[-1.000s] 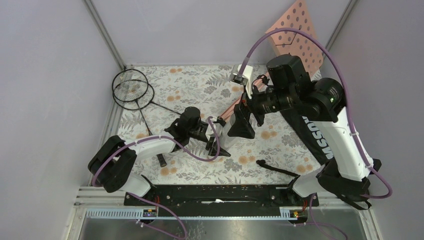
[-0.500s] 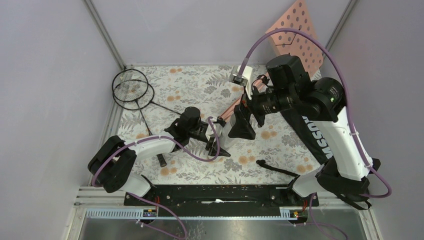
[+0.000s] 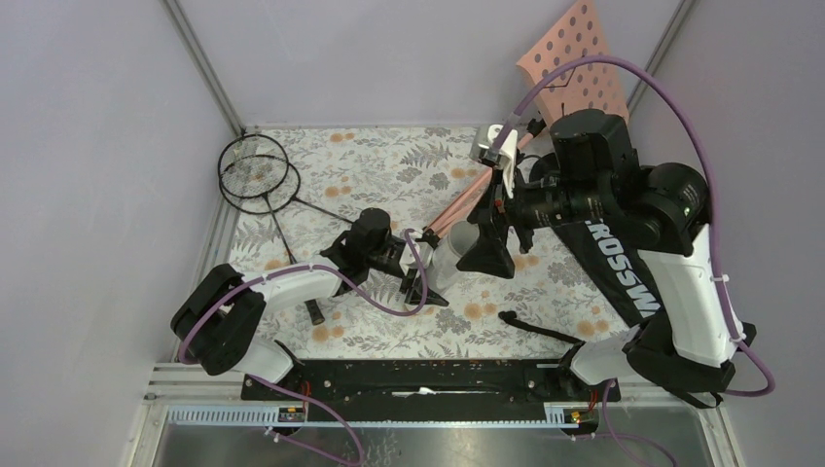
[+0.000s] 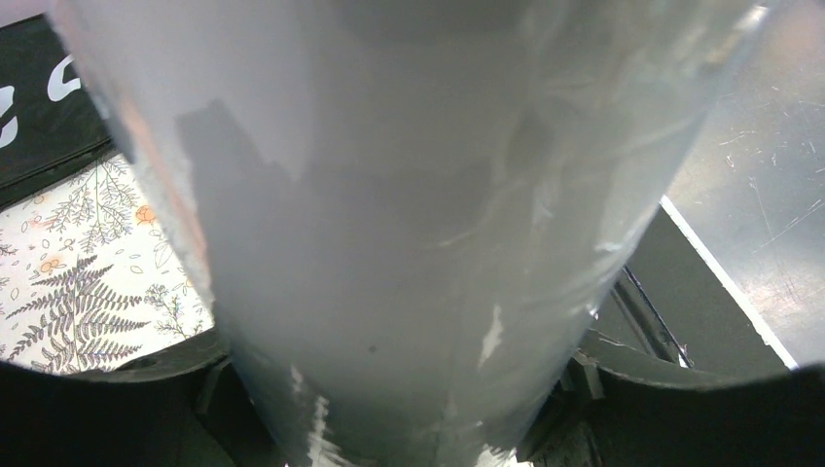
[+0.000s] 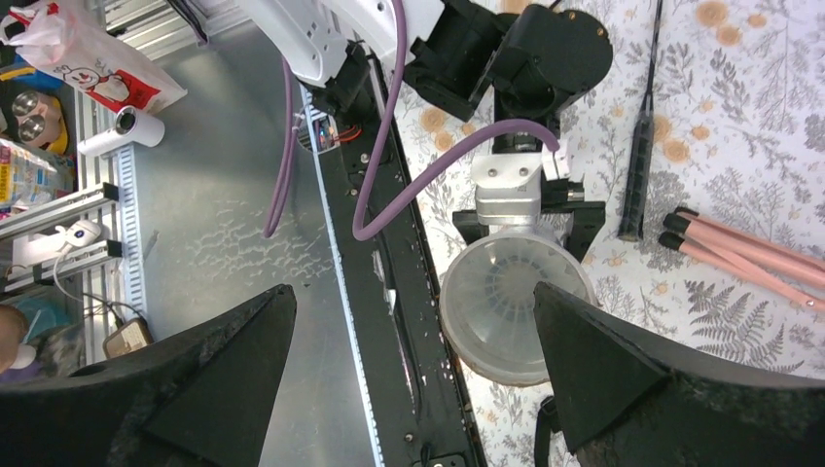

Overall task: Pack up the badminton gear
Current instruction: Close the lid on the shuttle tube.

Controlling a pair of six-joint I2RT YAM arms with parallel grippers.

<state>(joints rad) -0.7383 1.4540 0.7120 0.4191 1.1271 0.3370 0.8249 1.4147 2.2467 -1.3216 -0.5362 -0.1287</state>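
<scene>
The white tube (image 3: 450,251) is held tilted over mid-table, and my left gripper (image 3: 428,274) is shut on its lower part. It fills the left wrist view (image 4: 409,195), with my fingers (image 4: 681,389) on both sides. My right gripper (image 3: 484,259) hangs open just right of the tube's mouth. From the right wrist the open mouth (image 5: 516,302) shows a ribbed white shape inside, beside one finger (image 5: 603,370) of my right gripper (image 5: 413,292). Two black rackets (image 3: 255,170) lie at the far left. The black bag (image 3: 623,282) lies under my right arm, its strap (image 3: 535,327) trailing left.
The pink perforated stand (image 3: 574,68) leans at the back right, its pink legs (image 3: 465,199) reaching toward the tube. A black rail (image 3: 418,375) runs along the near edge. A racket handle (image 5: 637,165) lies by the legs. Off-table clutter (image 5: 88,58) sits beyond the metal plate.
My right arm has moved to the right, away from above the tube, leaving its mouth uncovered. The left gripper and tube have stayed put.
</scene>
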